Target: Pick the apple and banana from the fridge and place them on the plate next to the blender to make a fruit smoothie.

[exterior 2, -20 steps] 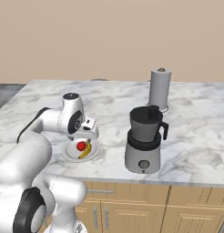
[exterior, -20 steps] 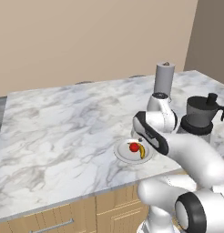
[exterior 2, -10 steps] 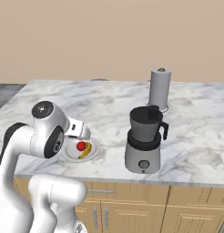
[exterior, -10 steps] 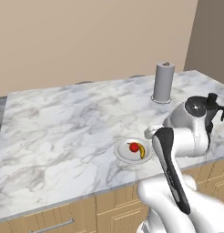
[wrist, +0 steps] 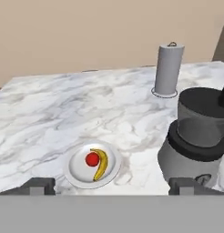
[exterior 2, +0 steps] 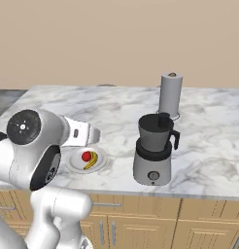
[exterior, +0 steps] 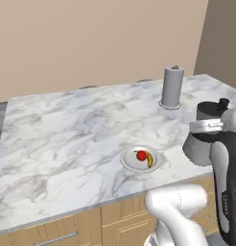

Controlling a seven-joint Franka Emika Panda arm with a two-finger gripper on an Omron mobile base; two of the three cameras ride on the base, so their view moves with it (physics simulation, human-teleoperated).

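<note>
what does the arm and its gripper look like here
The arm is glossy white with rounded, bulbous links and dark grey to black joint bands; one joint ends in a round dark cap with a small pale centre. No cables show. In the hand view the gripper shows two small, blocky dark grey fingertips.

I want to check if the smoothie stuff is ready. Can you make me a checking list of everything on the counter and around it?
Surface: marble counter, wooden cabinets below.
Job's things: apple and banana lie side by side on the plate; blender stands beside the plate, lid on.
Clutter: tall grey cylinder on a round base at the back of the counter.
Grippers: gripper pulled back above the counter edge, jaws open, holding nothing.
Cables: nothing seen.
Surroundings: plain beige wall behind the counter.
</note>
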